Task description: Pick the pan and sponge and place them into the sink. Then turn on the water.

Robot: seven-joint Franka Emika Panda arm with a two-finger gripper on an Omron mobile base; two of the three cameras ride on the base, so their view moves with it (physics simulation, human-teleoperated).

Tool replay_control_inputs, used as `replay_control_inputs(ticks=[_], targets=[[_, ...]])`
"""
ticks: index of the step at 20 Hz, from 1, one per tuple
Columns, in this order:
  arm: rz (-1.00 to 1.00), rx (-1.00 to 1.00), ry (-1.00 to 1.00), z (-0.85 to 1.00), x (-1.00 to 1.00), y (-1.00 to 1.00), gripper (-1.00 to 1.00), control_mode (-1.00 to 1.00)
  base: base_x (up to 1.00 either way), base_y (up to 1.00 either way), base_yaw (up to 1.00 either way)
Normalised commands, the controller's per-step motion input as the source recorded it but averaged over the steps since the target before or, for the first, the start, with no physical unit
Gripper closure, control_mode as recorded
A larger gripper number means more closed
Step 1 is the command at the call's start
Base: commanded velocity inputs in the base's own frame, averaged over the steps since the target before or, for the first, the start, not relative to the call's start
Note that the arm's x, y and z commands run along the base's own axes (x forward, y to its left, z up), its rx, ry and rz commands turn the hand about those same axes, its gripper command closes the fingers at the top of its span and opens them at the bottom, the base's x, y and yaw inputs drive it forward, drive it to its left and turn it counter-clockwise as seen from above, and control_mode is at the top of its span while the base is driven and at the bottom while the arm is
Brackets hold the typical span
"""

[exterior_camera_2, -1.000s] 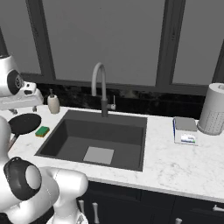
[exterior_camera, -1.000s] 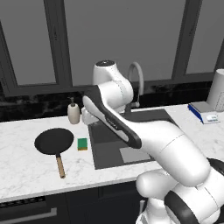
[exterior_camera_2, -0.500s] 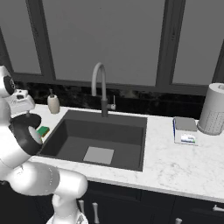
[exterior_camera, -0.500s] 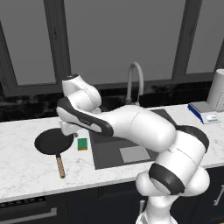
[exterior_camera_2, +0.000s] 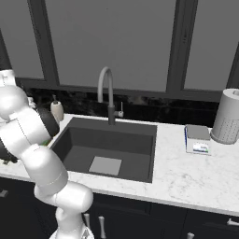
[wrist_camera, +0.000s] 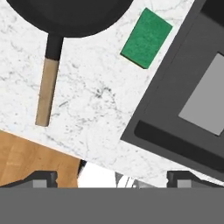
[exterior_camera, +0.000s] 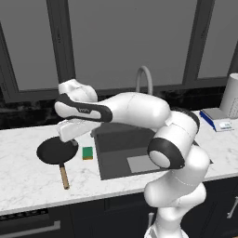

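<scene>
Rendered scene, light even and soft, no clear source. White surface [exterior_camera: 28,186] bright, marble veins sharp. Windows [exterior_camera_2: 107,42] flat dull grey, no glare. Sink [exterior_camera_2: 74,140] dark, little shading inside. Soft highlights on white arm [exterior_camera: 135,109]. Pan [exterior_camera: 51,151] flat black, almost no shadow under it. Hand view crisp, no blur, sponge [wrist_camera: 146,38] edges clean. No edge distortion.

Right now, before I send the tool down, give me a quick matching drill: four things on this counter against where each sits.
1 pan
2 sponge
3 air purifier
4 faucet

a behind the sink, at its back rim
b far right of the counter
c on the marble, between pan and sink
d leftmost, handle toward the counter's front edge

Pairs: 1-d, 2-c, 3-b, 4-a
</scene>
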Motion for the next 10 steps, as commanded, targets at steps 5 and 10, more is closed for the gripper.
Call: replay_control_inputs(ticks=[5, 10], targets=[[0.0, 0.02, 0.02, -0.12, 0.03, 0.0, -1.0, -1.0, 0.0, 0.0, 0.0], [0.0, 0.1, 0.0, -0.28, 0.0, 0.01, -1.0, -1.0, 0.0, 0.0, 0.0]])
